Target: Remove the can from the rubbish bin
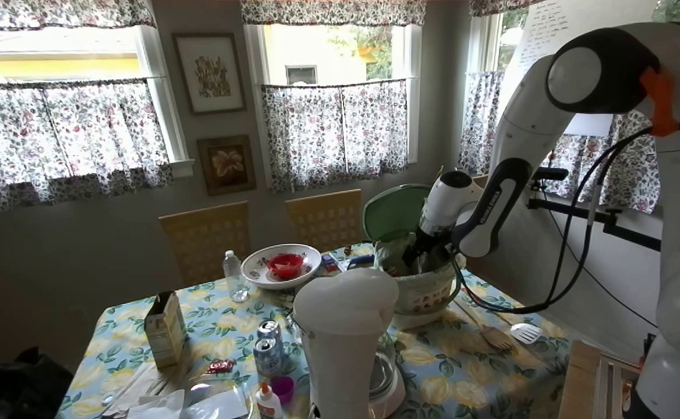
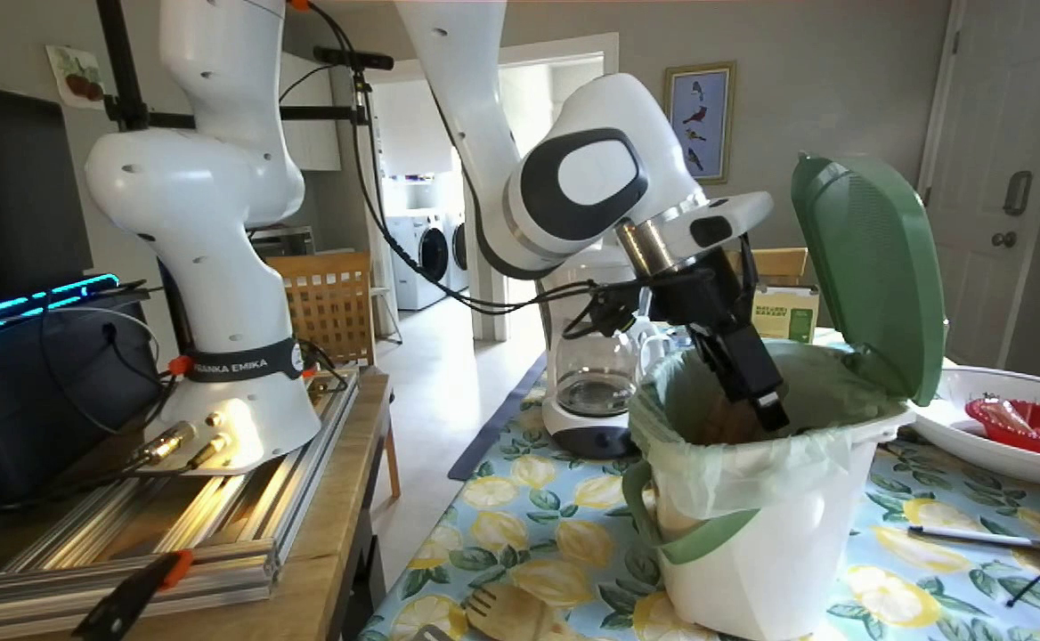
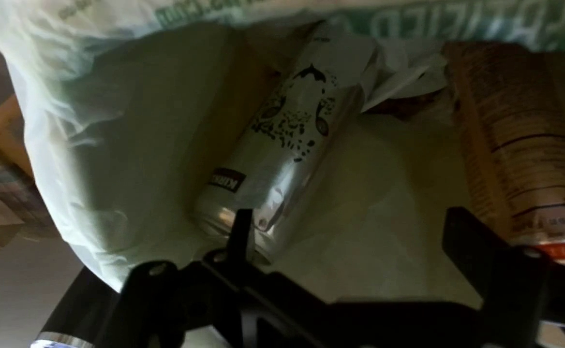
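The rubbish bin is cream-white with a pale liner; it stands on the table in both exterior views point(image 1: 427, 294) point(image 2: 769, 561). Its green lid point(image 1: 395, 215) point(image 2: 872, 276) stands open. A silver can point(image 3: 287, 125) with a black animal-face print lies tilted inside the bin in the wrist view; it is hidden in both exterior views. My gripper point(image 2: 774, 411) reaches down into the bin mouth. In the wrist view the gripper point(image 3: 348, 217) is open with nothing between its fingers. The left finger overlaps the can's near end; I cannot tell whether they touch.
A brown printed container point(image 3: 519, 140) lies in the bin by the right finger. Bin liner point(image 3: 69, 135) hangs around the opening. A white coffee maker point(image 1: 346, 337) stands beside the bin. A white bowl point(image 1: 258, 273), a bottle point(image 1: 235, 276) and blue cans point(image 1: 267, 356) are on the table.
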Action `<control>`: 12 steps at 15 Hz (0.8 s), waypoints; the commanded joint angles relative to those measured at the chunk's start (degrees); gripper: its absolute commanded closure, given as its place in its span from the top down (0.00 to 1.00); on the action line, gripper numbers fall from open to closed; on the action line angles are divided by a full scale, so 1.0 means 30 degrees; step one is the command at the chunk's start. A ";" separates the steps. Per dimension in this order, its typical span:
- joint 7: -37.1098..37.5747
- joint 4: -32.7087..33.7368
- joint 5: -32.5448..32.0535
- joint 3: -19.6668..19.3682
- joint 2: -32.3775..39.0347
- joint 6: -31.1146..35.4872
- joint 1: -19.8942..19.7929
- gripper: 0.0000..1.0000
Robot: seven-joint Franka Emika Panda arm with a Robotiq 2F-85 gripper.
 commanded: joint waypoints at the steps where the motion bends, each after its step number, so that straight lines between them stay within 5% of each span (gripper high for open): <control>1: -0.1323 0.0726 -0.0680 -0.0119 0.0449 0.0383 -0.0121 1.00; 12: -0.2838 0.0774 -0.0051 0.0184 0.0941 0.0413 -0.0485 1.00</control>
